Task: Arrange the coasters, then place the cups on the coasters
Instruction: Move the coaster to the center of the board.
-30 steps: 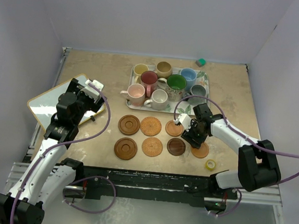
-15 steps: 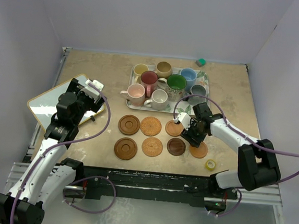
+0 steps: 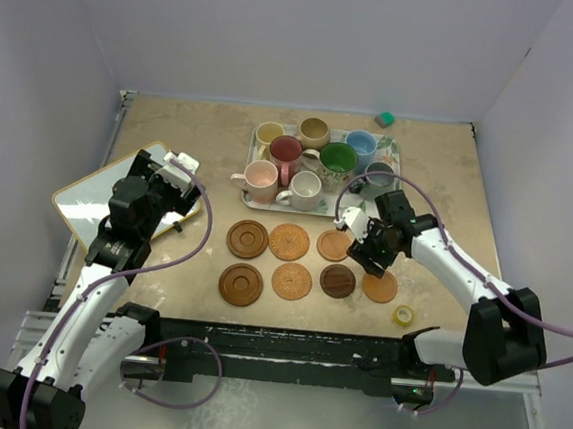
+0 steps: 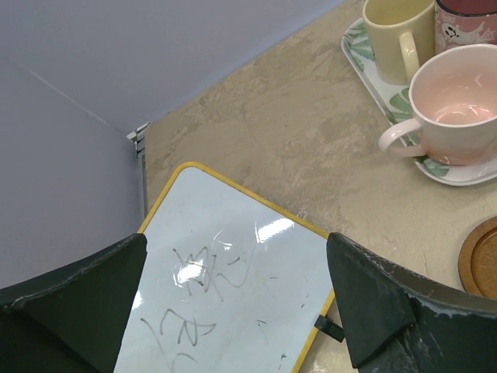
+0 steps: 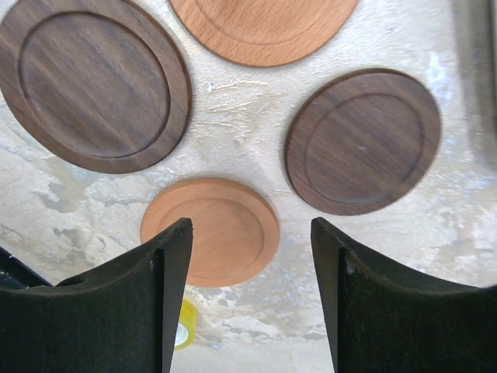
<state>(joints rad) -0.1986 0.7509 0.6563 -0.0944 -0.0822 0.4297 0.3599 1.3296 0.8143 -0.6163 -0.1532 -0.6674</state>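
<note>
Coasters [image 3: 289, 242] sit nearly arranged in two rows, no cups [image 3: 305, 189] placed yet; left jaws wide, right jaws partly open, both empty.

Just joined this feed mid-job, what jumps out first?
Eight colourful cups crowd a leaf-print tray at far centre. Nearer, round coasters lie in two rows, the right gripper open above their right end. On the left, the left gripper hangs open over a scribbled whiteboard.
</note>
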